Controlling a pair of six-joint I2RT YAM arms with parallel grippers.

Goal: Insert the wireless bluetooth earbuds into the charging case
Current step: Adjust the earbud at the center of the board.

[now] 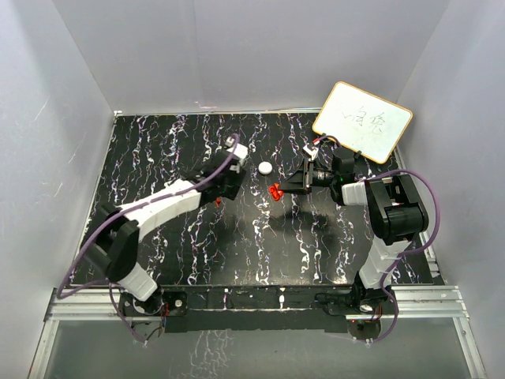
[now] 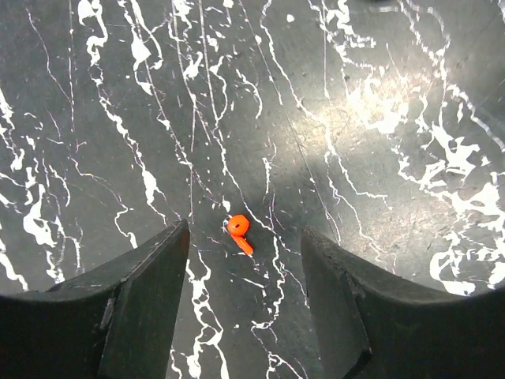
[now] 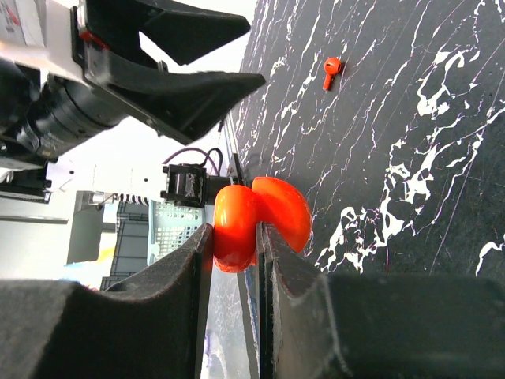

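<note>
One red earbud (image 2: pixel 239 232) lies on the black marbled table between the fingertips of my left gripper (image 2: pixel 245 246), which is open and holds nothing. From above, that earbud (image 1: pixel 217 202) sits just below the left gripper (image 1: pixel 224 189). My right gripper (image 3: pixel 235 237) is shut on the red charging case (image 3: pixel 237 221), pinching one half while the other half (image 3: pixel 284 212) flares out past the right finger. The case (image 1: pixel 275 191) hangs mid-table at the right gripper's (image 1: pixel 284 188) tip. The same earbud (image 3: pixel 331 71) shows far off in the right wrist view. No other earbuds are in view.
A small white round disc (image 1: pixel 265 167) lies on the table between the two grippers, a little further back. A whiteboard (image 1: pixel 363 121) leans at the back right corner. White walls enclose the table on three sides.
</note>
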